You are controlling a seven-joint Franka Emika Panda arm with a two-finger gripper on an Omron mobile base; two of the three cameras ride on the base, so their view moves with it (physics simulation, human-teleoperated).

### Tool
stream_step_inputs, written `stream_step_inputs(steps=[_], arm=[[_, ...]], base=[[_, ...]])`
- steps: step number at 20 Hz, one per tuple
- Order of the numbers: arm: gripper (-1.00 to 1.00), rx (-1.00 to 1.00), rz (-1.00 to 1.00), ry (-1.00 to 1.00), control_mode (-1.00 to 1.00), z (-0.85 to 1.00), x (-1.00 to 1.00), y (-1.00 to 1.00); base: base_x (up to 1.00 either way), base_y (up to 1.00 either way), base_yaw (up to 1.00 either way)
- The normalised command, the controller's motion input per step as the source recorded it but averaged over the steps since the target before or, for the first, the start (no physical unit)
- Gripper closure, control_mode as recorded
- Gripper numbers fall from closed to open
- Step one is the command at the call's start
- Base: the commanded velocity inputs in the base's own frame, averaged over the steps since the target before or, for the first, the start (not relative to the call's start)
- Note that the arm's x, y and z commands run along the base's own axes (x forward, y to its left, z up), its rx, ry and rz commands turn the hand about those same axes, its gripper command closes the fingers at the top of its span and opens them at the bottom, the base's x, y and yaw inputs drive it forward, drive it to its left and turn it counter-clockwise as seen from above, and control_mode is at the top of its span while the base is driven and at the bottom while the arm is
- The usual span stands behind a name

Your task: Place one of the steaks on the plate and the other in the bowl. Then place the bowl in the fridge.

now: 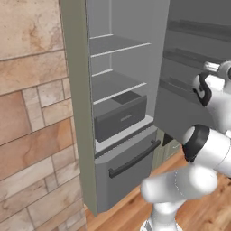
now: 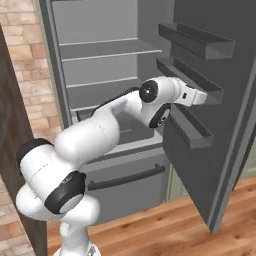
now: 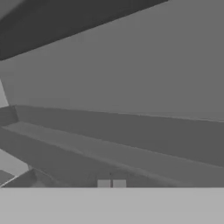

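Gripper (image 3: pixel 111 183) fingers pressed together, nothing between them, pointed at the inner face of the open fridge (image 1: pixel 81 113) door (image 2: pixel 210 115). Door racks just ahead; fridge shelves (image 2: pixel 107 52) and inner drawer (image 1: pixel 121 118) behind it.

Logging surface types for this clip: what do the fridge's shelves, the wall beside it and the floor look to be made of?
Fridge shelves: flat matte grey, likely plastic or painted metal; the render shows no gloss or grain. Wall: tan and brown stone-look tiles with mottled faces and dark joints. Floor: warm orange wood-look planks with visible seams.
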Motion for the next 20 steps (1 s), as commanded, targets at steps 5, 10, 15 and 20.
stream_step_inputs(steps=[5,10,15,20], arm=[[1.00,0.04,0.00,0.08,-1.00,0.03,0.32,-0.38],[1.00,0.07,0.00,0.00,-1.00,0.40,-0.37,0.05],[1.00,0.03,0.01,0.00,-1.00,0.89,-0.65,0.57],[1.00,0.00,0.01,0.16,-1.00,0.59,-0.83,1.00]], base=[[0.00,0.00,0.00],[0.00,0.00,0.00],[0.00,0.00,0.00],[0.00,0.00,0.00]])
